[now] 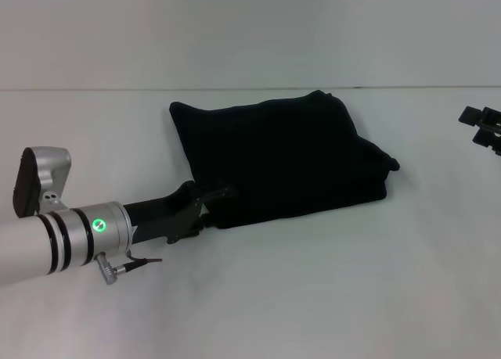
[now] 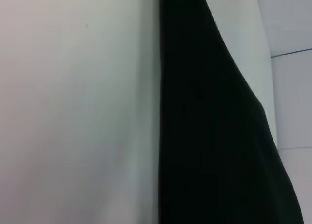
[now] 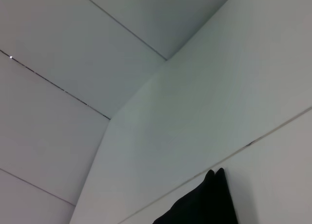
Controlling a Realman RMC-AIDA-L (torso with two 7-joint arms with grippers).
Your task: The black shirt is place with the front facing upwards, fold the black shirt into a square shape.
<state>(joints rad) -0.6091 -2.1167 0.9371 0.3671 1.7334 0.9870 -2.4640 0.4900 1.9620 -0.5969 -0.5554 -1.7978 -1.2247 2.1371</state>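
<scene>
The black shirt (image 1: 286,156) lies on the white table (image 1: 313,296), folded into a rough rectangle with a bunched right edge; no lettering or label shows. My left gripper (image 1: 213,205) is low at the shirt's near-left corner, touching its edge. My right gripper (image 1: 484,128) is off to the far right, apart from the shirt, partly cut by the picture's edge. In the left wrist view the shirt (image 2: 214,136) fills one side as a dark band with a straight edge. In the right wrist view one corner of the shirt (image 3: 202,204) shows.
The table's far edge (image 1: 235,88) meets a pale wall behind the shirt. Bare white tabletop (image 1: 329,281) lies in front of the shirt and to both sides.
</scene>
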